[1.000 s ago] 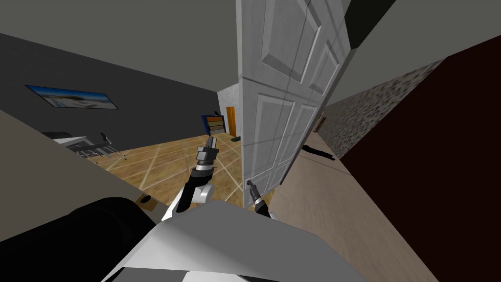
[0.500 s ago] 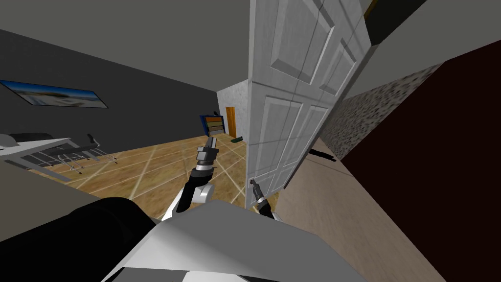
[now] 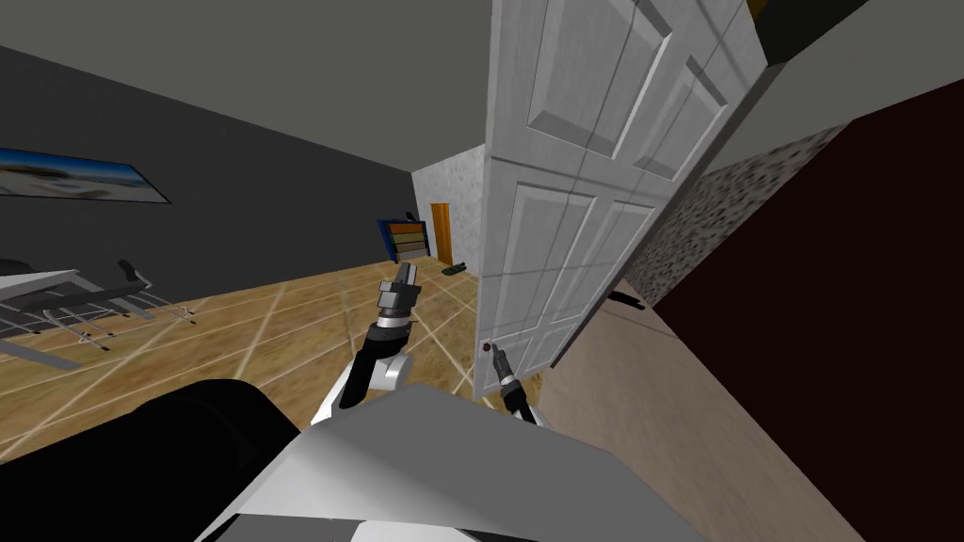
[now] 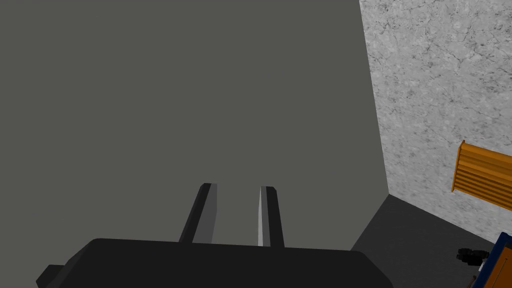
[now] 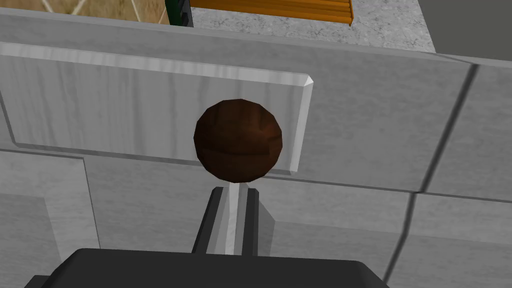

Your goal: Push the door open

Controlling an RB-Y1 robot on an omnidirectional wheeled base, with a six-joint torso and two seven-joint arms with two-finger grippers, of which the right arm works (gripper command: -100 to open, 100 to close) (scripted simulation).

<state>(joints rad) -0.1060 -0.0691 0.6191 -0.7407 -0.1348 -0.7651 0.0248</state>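
The right gripper (image 5: pixel 233 192) has its two fingers pressed flat together, holding nothing. Their tips sit just beside the round brown knob (image 5: pixel 238 140), pointed at the face of the pale panelled door (image 5: pixel 380 125); whether they actually touch the panel cannot be told. In the head view this gripper (image 3: pixel 496 352) keeps the same place next to the knob (image 3: pixel 486 347) that it had a second ago, near the door's free edge. The door (image 3: pixel 574 188) itself stands ajar, with the wooden floor (image 3: pixel 282 320) of the room beyond showing past that edge. What has changed is mostly my own view. It has swung, so the wall picture (image 3: pixel 66 177) and the metal-framed table (image 3: pixel 38 287) have slid toward the left border, while the door edge sits further right. I take that to mean the push is carrying me and the door along together, so the opening is probably widening but not finished. The left gripper (image 3: pixel 403 280) is raised over the floor, fingers a little apart and empty.
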